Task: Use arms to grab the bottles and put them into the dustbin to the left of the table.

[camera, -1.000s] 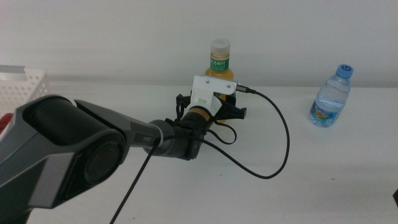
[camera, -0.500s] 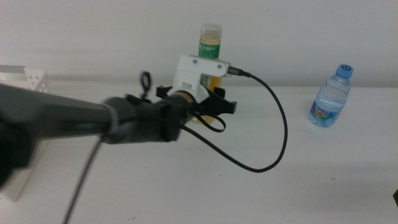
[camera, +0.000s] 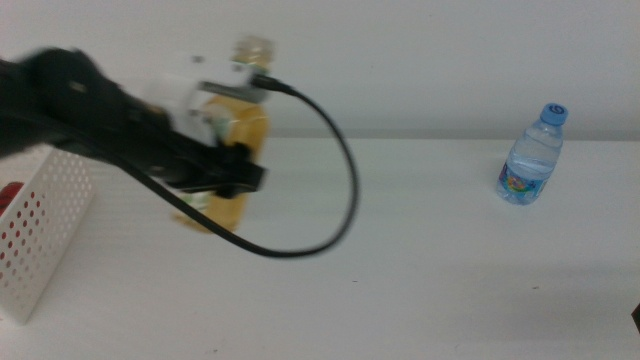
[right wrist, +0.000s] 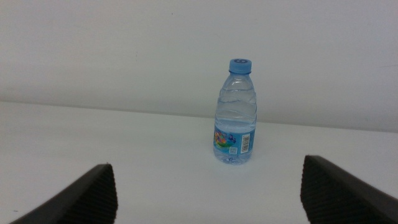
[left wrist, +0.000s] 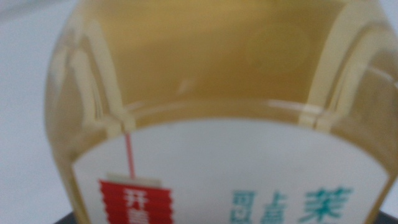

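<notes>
A: The orange juice bottle is seen lifted clear of the table, at about ten o'clock in the middle view, upright or nearly so. The left gripper is closed around its body; the bottle fills the left wrist view.

B: Noted. The dustbin is placed at nine o'clock, just beside the carried bottle, and something red is glimpsed behind its perforated wall. What it is cannot be told.

A: Handling is judged as follows: the bottle looks full, so fairly heavy; the plastic wall is probably smooth and somewhat yielding. A grip across the mid-body, at the label, is thought safest; the pale cap would be too narrow.

B: And the water bottle?

A: It is left standing at two o'clock on the table, untouched. It is expected to be lighter, with thin crushable walls; a hold around the waist near the label is advised.

B: The right gripper?

A: Its jaws are spread wide, nothing between them, with the water bottle framed ahead.
</notes>
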### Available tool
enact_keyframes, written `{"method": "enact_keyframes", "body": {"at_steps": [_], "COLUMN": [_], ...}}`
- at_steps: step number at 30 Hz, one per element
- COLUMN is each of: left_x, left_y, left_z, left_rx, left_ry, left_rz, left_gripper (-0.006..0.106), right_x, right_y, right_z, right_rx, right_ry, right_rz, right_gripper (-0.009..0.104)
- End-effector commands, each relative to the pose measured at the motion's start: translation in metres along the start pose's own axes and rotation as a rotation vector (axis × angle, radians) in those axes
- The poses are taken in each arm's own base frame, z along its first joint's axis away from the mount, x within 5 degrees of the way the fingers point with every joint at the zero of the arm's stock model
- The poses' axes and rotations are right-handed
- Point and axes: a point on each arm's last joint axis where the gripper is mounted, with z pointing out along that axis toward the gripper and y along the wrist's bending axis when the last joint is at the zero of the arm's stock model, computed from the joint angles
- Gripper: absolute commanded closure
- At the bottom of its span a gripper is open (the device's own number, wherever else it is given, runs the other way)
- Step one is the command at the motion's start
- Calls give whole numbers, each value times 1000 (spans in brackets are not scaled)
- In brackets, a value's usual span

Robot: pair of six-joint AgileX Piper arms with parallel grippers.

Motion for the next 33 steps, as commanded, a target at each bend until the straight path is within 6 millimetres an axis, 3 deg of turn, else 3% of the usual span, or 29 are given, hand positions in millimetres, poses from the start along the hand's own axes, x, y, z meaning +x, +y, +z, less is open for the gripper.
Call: {"method": "enact_keyframes", "body": {"at_steps": [1, 11, 16, 19, 25, 33], "left_x": [0, -13, -12, -10, 12, 38], "left_y": [19, 86, 129, 158, 202, 240], "left_z": [-29, -97, -121, -132, -140, -116], "left_rx": [-20, -197, -273, -311, -387, -360], "left_ry": [18, 236, 366, 352, 417, 533], "left_rz": [-52, -121, -162, -190, -248, -260], "left_gripper": [102, 102, 102, 102, 102, 102], "right_x": [12, 12, 12, 12, 12, 12], "right_y": [1, 1, 1, 1, 1, 1], "right_z": [0, 0, 0, 0, 0, 0], "right_rx": [2, 2, 2, 2, 2, 2], "right_ry": [-3, -3, -3, -3, -3, -3], "right_rz": [-2, -2, -2, -2, -2, -2], "right_gripper": [16, 16, 16, 16, 16, 16]}}
